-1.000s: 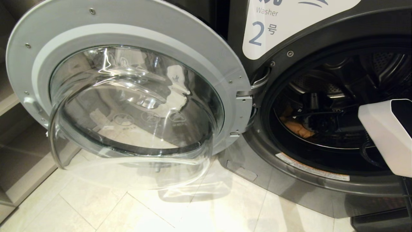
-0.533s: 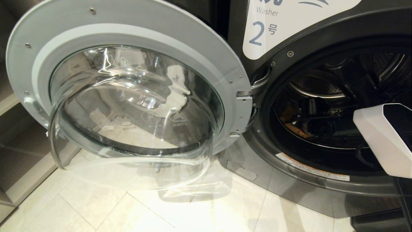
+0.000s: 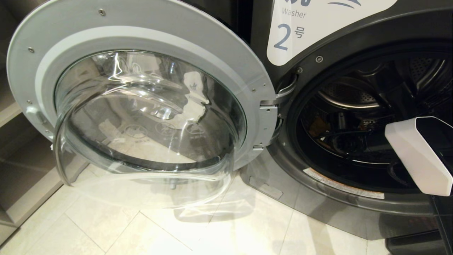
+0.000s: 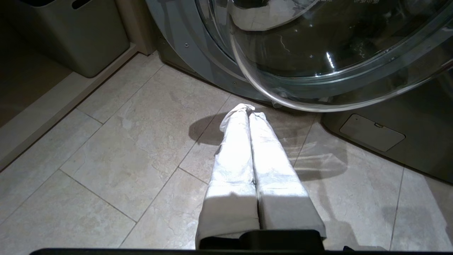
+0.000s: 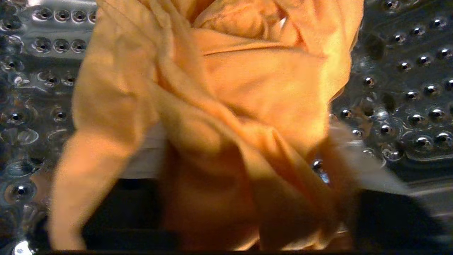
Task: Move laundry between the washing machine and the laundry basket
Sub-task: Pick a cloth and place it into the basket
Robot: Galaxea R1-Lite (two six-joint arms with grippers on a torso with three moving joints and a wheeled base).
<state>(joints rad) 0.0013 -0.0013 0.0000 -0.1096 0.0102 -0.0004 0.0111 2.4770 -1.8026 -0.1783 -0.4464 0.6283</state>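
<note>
The washing machine (image 3: 354, 53) marked 2 stands with its round glass door (image 3: 141, 106) swung wide to the left. My right arm (image 3: 417, 156) reaches into the drum. A yellow-orange garment (image 5: 262, 81) of the laundry lies crumpled on the perforated drum wall, and a patch of it (image 3: 317, 126) shows in the head view. My right gripper (image 5: 247, 156) is open and pressed into it, with folds bunched between the two fingers. My left gripper (image 4: 246, 113) is shut and empty, parked low over the floor tiles by the door. The laundry basket is out of view.
The bulging door glass (image 4: 318, 71) hangs just beyond the left gripper. A solid grey bin (image 4: 70, 35) stands on a raised ledge to the side. A low step edge (image 3: 32, 191) runs along the floor left of the door.
The right arm's white casing has sunk lower and pushed further into the drum. Less of the orange cloth shows in the head view. The left arm and the door have not moved.
</note>
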